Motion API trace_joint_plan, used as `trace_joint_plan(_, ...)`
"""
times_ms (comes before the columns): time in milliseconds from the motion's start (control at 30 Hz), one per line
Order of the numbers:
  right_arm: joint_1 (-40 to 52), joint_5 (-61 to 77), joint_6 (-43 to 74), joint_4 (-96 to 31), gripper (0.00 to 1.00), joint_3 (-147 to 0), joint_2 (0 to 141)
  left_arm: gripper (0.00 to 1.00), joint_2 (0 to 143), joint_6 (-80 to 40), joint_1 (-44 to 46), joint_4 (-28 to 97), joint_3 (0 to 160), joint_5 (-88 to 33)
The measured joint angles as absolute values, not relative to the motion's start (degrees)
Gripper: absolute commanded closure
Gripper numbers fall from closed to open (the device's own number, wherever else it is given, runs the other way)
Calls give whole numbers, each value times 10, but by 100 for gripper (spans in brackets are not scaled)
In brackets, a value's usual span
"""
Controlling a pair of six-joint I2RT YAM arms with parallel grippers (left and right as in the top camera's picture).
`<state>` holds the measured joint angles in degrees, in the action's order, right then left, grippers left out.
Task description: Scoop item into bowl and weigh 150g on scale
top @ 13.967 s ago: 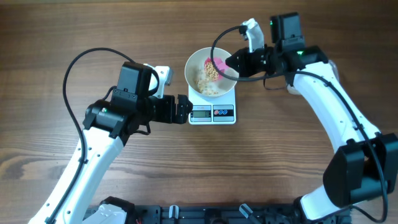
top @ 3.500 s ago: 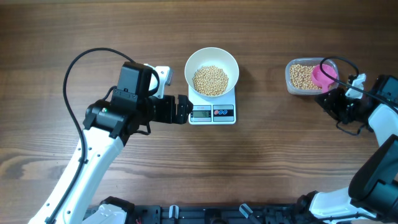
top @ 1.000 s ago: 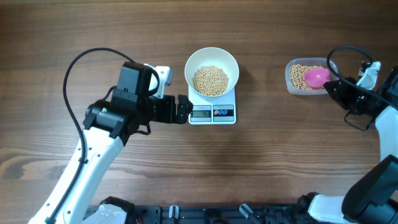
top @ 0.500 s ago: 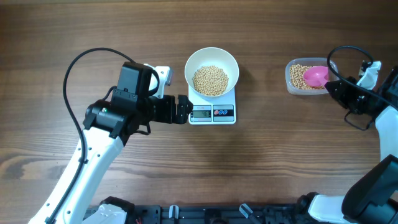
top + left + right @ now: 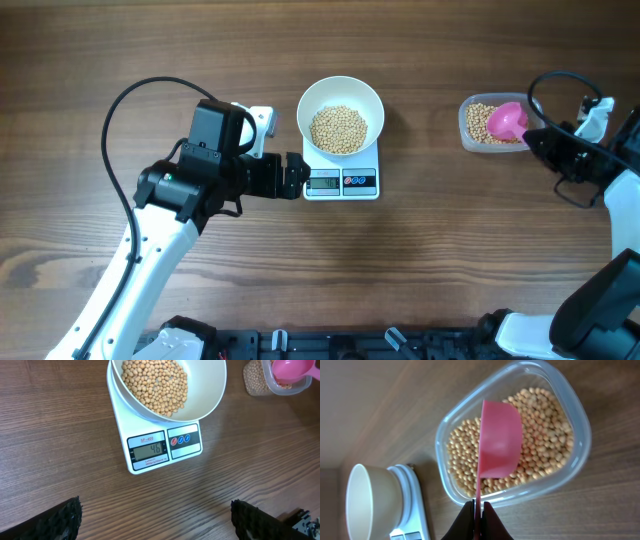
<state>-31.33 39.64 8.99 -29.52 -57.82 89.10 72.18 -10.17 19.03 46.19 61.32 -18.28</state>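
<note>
Overhead, the bowl (image 5: pixel 372 103) is seen at upper centre, seated on the scale (image 5: pixel 341 192) and partly filled with beans (image 5: pixel 338 128). More beans lie in a clear tub (image 5: pixel 465 124) at the upper right of the frame. In the left wrist view the display appears to read 46, so the target is judged far from reached and more scoops are needed.

The left gripper (image 5: pixel 294 175) is held wide with nothing in it, just left of the scale's front edge. The right gripper (image 5: pixel 478 508) is pinched tight on the thin handle of a pink scoop (image 5: pixel 500 440), whose cup is placed over the beans in the tub. No beans can be made out inside the cup.

Several faults could follow from here:

- **Scoop twisting:** the handle is gripped only at its far end, so a loaded cup could turn between the fingers and beans could be spilled on the way across the table.
- **Tub shifting:** the tub looks light and is not braced, so it could be pushed or tipped when the scoop is driven in.
- **False reading:** the scale could be nudged by the nearby left gripper.
- **Overshoot:** the target could be passed if full scoops are tipped in near the end.
</note>
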Motion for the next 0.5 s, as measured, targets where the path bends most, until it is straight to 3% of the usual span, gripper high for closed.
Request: trace_joint_plan(500, -313, 416, 33, -340, 96, -628, 858, 0, 722, -102, 190, 462, 613, -183)
